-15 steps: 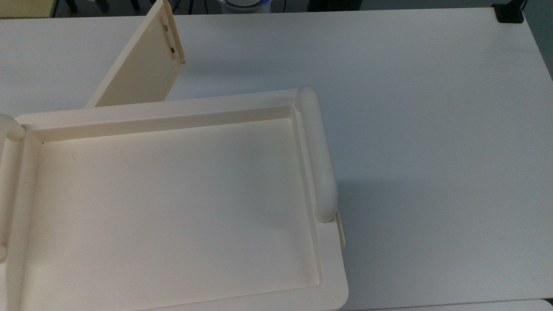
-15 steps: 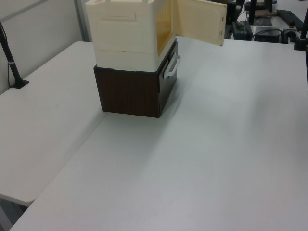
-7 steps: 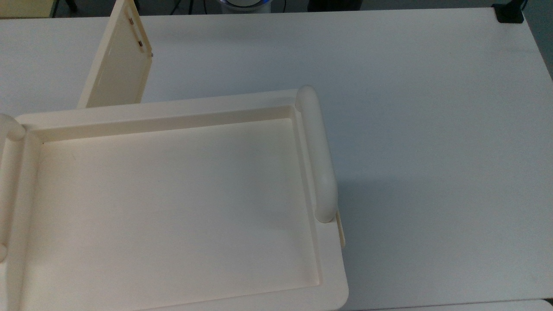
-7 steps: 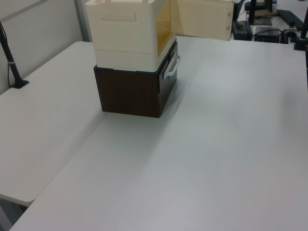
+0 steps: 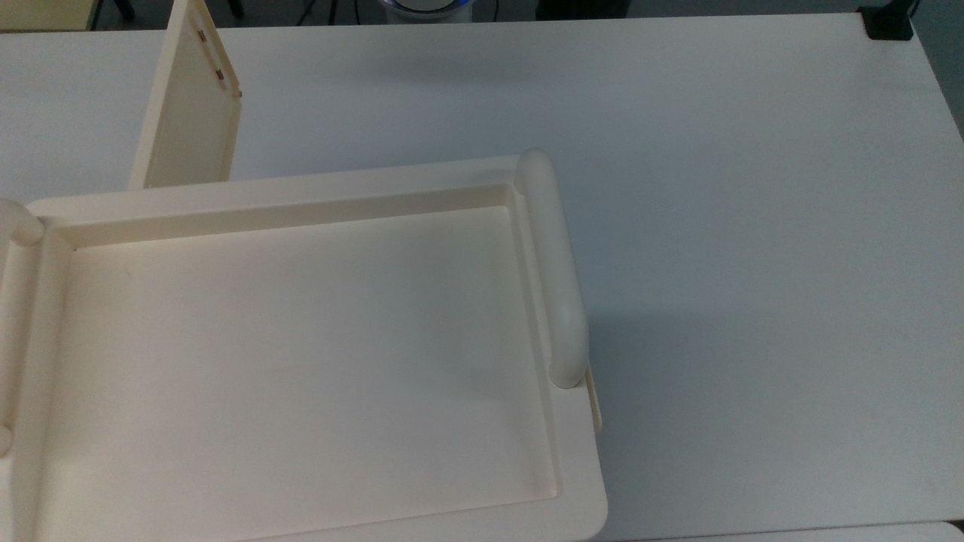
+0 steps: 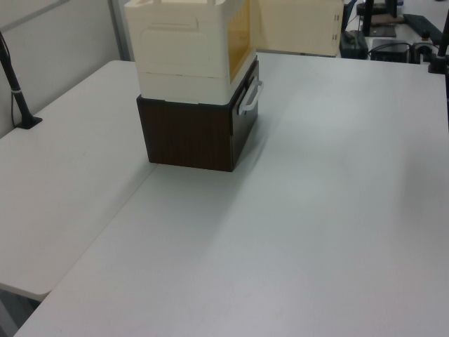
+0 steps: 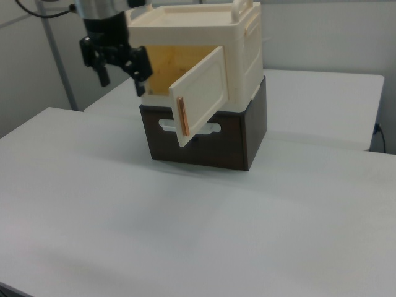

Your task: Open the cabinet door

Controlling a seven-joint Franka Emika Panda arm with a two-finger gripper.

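Cream cabinet [image 7: 204, 55] sits on a dark brown drawer unit [image 7: 207, 133], which stands on a white desk [image 7: 185, 235]. The cabinet door [image 7: 201, 93] stands swung wide open, hinged at the right view's right side of the front opening, its free edge projecting toward the camera with a reddish strip along it. In the top view the cabinet door [image 5: 188, 105] rises edge-on beyond the recessed top [image 5: 301, 354], near the top view's left. In the left view the cabinet door [image 6: 298, 27] extends to the left view's right of the amber-lit interior.

The gripper [image 7: 117, 65] hangs in the right view's left, just beside the opening and apart from the door; jaws parted, holding nothing.

Desk surface plain white and matt. Pale partition walls behind; a black clamp post [image 6: 17, 91] at the left view's left edge.
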